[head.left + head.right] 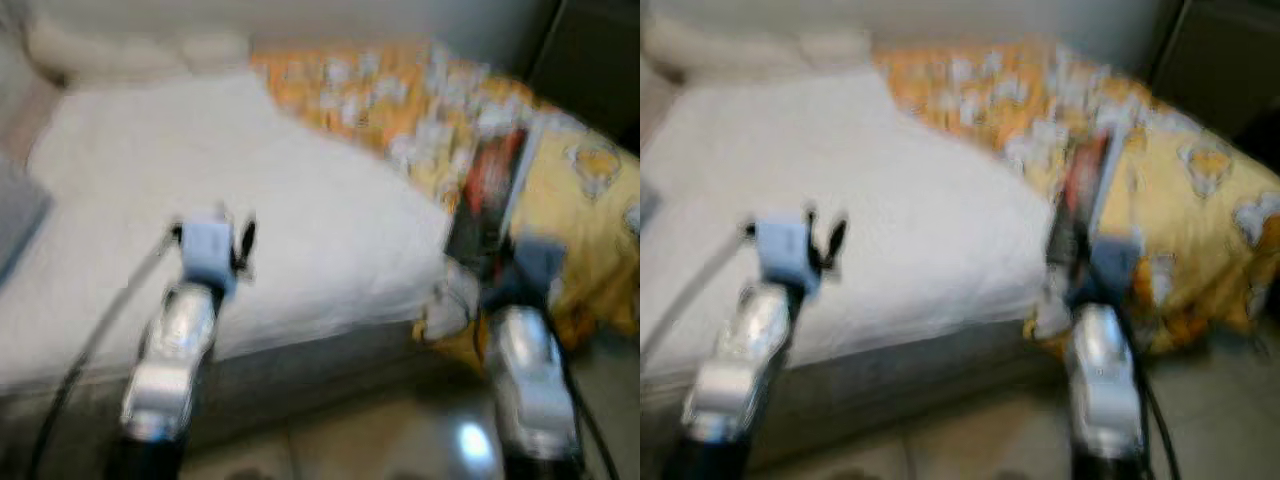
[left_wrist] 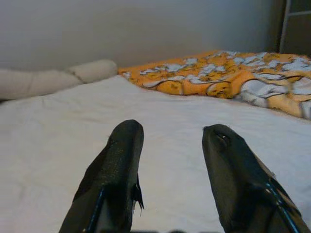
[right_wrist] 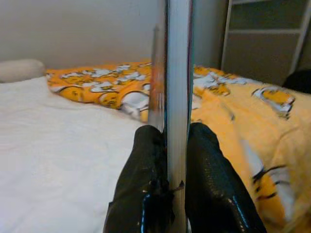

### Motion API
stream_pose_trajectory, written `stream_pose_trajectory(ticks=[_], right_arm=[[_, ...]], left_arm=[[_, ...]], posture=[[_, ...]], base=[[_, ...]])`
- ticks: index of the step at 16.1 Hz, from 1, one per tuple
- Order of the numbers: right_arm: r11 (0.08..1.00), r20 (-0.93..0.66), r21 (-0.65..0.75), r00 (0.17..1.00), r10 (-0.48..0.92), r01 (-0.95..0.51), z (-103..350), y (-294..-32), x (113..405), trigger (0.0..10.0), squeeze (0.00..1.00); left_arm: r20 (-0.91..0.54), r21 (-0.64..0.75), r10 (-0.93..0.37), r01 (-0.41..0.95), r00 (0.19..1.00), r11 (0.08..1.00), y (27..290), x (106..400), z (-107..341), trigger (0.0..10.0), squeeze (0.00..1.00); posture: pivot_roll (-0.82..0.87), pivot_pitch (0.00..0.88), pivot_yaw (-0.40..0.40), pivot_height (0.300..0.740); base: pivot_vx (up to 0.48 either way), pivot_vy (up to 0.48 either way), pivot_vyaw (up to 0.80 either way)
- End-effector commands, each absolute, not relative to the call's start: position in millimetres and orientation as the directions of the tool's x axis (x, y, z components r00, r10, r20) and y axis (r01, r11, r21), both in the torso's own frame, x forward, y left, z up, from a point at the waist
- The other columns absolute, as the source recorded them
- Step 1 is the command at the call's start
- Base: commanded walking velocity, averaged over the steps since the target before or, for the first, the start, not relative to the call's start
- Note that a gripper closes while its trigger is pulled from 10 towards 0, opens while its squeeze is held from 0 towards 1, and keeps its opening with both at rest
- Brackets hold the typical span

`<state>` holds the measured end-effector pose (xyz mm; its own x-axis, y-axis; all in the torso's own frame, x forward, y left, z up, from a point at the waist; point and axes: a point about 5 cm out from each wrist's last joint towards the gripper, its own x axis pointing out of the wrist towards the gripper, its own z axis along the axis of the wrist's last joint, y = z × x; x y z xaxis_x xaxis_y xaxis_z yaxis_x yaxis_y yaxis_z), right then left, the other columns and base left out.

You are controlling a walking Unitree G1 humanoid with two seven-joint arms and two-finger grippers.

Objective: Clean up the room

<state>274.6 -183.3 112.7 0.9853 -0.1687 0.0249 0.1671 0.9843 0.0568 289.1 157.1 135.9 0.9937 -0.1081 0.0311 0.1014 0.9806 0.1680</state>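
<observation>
My right gripper [image 3: 170, 141] is shut on a thin book [image 3: 175, 73], held edge-on between the two black fingers; in the blurred left eye view the book [image 1: 492, 190] shows a red and dark cover above the right arm, over the edge of the bed. My left gripper [image 2: 170, 133] is open with nothing between its fingers, hovering over the white sheet [image 1: 230, 180] near the bed's front edge. A crumpled orange and yellow blanket [image 1: 560, 180] with a cartoon print lies on the bed's right side.
A cream bolster pillow [image 2: 48, 80] lies at the head of the bed by the wall. A dark cabinet [image 3: 262, 43] stands beyond the blanket on the right. The tiled floor [image 1: 400, 440] runs along the bed's grey front side.
</observation>
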Motion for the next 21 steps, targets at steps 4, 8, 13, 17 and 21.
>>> stream_pose_trajectory(ticks=[4,8,13,17,21], right_arm=[[0.960,0.166,0.100,0.946,-0.277,0.263,136,-187,277,10.0,0.00],[0.974,0.063,0.098,0.975,-0.212,0.205,120,-180,283,10.0,0.00],[0.996,0.072,0.045,0.995,0.070,-0.074,120,-147,280,10.0,0.00],[0.991,0.056,0.073,0.993,0.107,-0.111,117,-146,280,10.0,0.00],[0.995,0.061,0.104,0.998,0.001,-0.007,118,-162,282,10.0,0.00]], left_arm=[[0.045,0.143,-0.147,0.139,0.988,0.980,146,291,145,10.0,0.00],[0.034,0.103,-0.125,0.121,0.992,0.987,153,289,140,10.0,0.00],[0.049,0.145,-0.112,0.103,0.993,0.984,159,289,146,10.0,0.00],[0.048,0.171,-0.104,0.094,0.993,0.981,159,289,144,10.0,0.00],[0.040,0.185,-0.117,0.108,0.992,0.977,158,292,142,10.0,0.00]], posture=[[0.01,0.000,0.016,0.740],[0.04,0.000,-0.001,0.740],[0.04,0.000,0.003,0.740],[0.04,0.000,-0.009,0.740],[0.02,0.000,0.004,0.740]], base=[[0.000,0.000,0.00],[0.000,0.000,0.00],[0.000,0.000,0.32],[0.270,0.000,0.80],[0.295,0.000,0.20]])
